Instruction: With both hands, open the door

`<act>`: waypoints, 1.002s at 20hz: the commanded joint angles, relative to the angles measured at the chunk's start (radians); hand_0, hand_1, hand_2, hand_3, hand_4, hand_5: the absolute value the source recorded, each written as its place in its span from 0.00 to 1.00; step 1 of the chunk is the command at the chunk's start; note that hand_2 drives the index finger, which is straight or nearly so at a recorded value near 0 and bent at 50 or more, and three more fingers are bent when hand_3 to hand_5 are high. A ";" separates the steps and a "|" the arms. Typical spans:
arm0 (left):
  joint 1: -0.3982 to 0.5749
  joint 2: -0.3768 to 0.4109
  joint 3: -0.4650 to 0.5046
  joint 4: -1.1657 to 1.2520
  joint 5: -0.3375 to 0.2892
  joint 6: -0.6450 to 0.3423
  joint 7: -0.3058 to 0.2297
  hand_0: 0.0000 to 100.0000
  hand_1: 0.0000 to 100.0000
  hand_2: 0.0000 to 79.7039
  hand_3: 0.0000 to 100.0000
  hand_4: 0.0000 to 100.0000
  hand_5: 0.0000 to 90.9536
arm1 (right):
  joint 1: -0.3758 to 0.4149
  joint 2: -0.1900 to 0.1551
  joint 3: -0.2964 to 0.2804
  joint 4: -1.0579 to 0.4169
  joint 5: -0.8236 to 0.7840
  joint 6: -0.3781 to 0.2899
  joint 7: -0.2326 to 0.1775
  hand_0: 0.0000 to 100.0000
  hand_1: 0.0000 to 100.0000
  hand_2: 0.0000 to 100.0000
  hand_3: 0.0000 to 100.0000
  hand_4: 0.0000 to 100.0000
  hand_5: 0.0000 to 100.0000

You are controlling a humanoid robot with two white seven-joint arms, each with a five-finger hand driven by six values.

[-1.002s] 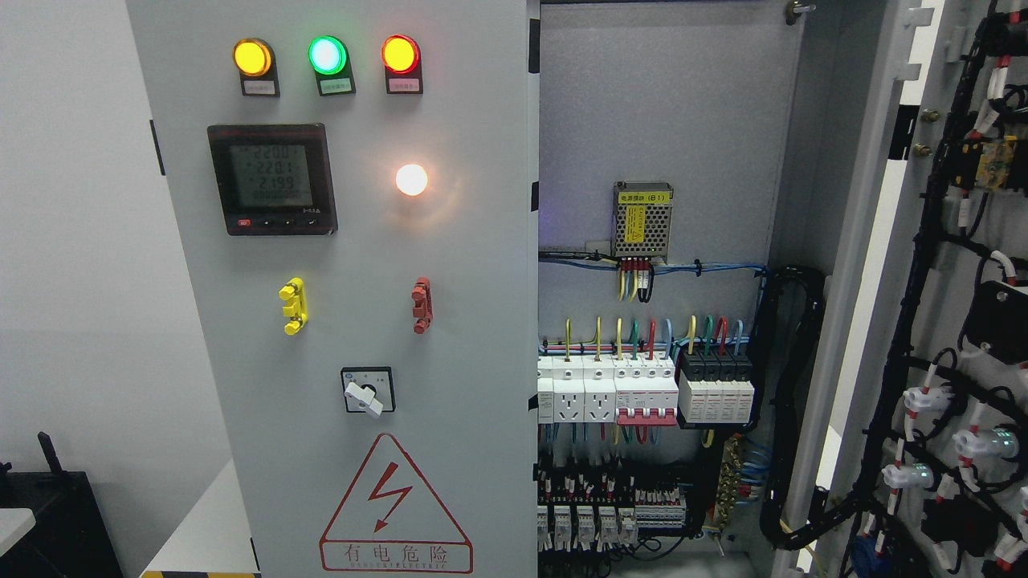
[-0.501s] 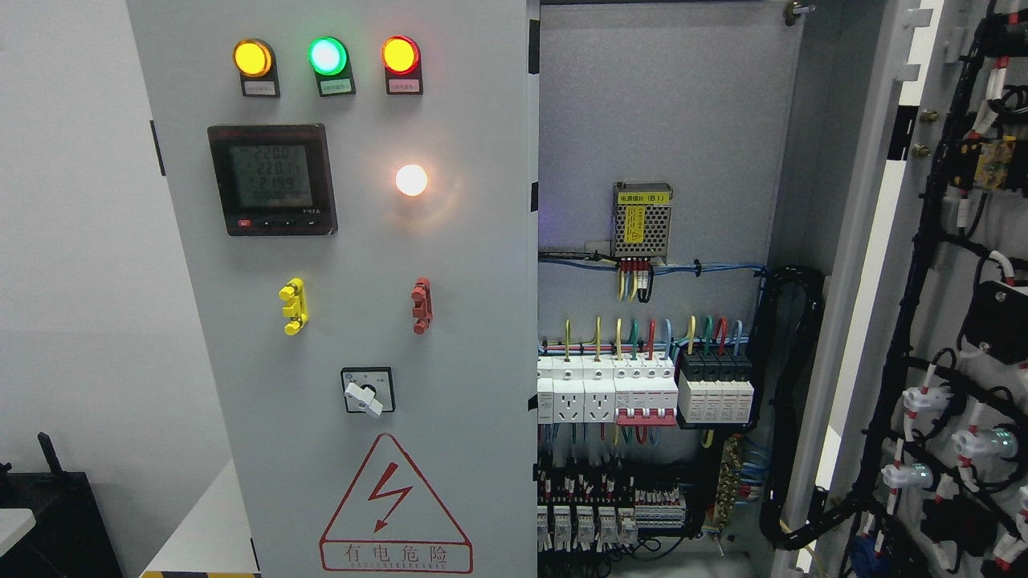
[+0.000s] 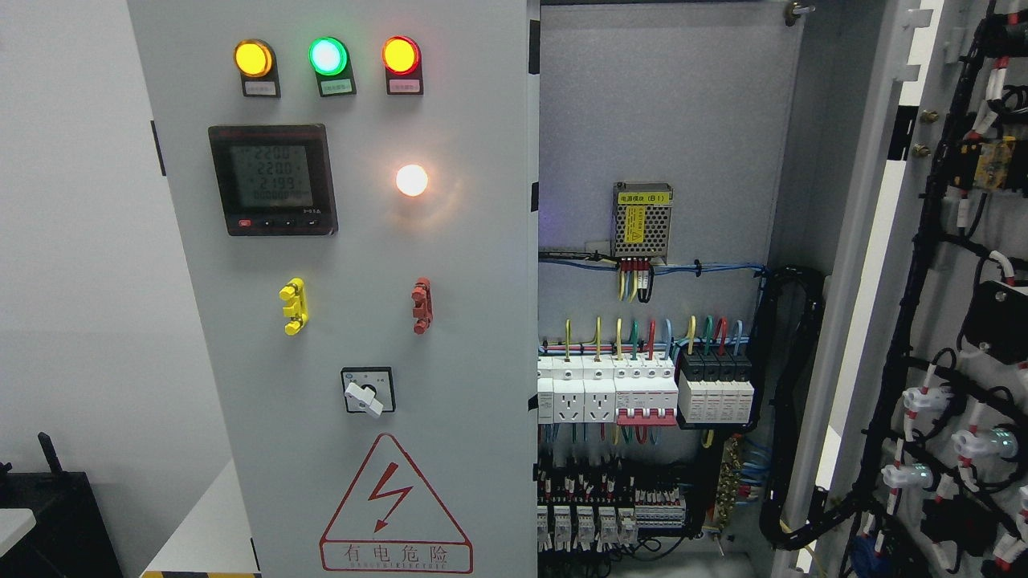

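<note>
Plainly, neither robot hand shows anywhere in the head view, so the state of the fingers cannot be told. The grey electrical cabinet fills most of the view, with its left door (image 3: 353,321) shut and facing the camera, and its right door (image 3: 956,321) swung wide open at the picture's right edge, its inner face toward the camera and covered with black wiring looms (image 3: 907,337) and white connectors. On the shut left door, three lit indicator lamps stand in a row near the top: amber (image 3: 253,58), green (image 3: 328,55) and red (image 3: 400,54). Below them sits a black digital meter (image 3: 272,179) with a lit screen, and to its right a glowing white lamp (image 3: 411,180). Lower down are a yellow handle (image 3: 293,306) and a red handle (image 3: 421,305), side by side but apart, then a rotary selector switch (image 3: 367,391) and a red triangular high-voltage warning sign (image 3: 395,504). Inside the open compartment, a perforated metal power supply (image 3: 642,221) with a yellow label is mounted on the back panel, above a row of white circuit breakers and sockets (image 3: 606,393) with coloured wires.
</note>
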 commanded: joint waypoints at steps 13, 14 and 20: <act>0.000 -0.004 0.024 0.007 0.000 0.006 -0.001 0.00 0.00 0.00 0.00 0.03 0.00 | -0.003 -0.168 0.130 -0.588 -0.004 -0.148 0.005 0.00 0.00 0.00 0.00 0.00 0.00; 0.000 -0.004 0.024 0.007 0.000 0.006 -0.001 0.00 0.00 0.00 0.00 0.03 0.00 | -0.020 -0.170 0.141 -0.590 -0.004 -0.152 0.005 0.00 0.00 0.00 0.00 0.00 0.00; 0.000 -0.004 0.024 0.007 0.000 0.006 -0.001 0.00 0.00 0.00 0.00 0.03 0.00 | -0.127 -0.200 0.263 -0.620 -0.004 -0.188 0.005 0.00 0.00 0.00 0.00 0.00 0.00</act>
